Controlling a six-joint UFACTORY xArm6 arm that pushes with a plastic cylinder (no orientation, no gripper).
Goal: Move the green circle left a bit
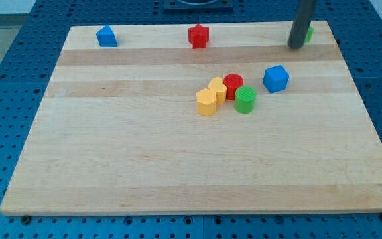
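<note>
The green circle (245, 99) is a short green cylinder near the board's middle, a little right of centre. It touches a red cylinder (233, 85) at its upper left. Two yellow blocks (207, 101) (217, 89) sit just left of these. My tip (296, 46) is at the board's top right, far above and to the right of the green circle. The rod hides most of a second green block (308, 34) behind it.
A blue cube (276, 78) lies to the upper right of the green circle. A blue block (106, 36) sits at the top left and a red star-like block (198, 36) at the top middle. The wooden board (111, 166) lies on a blue perforated table.
</note>
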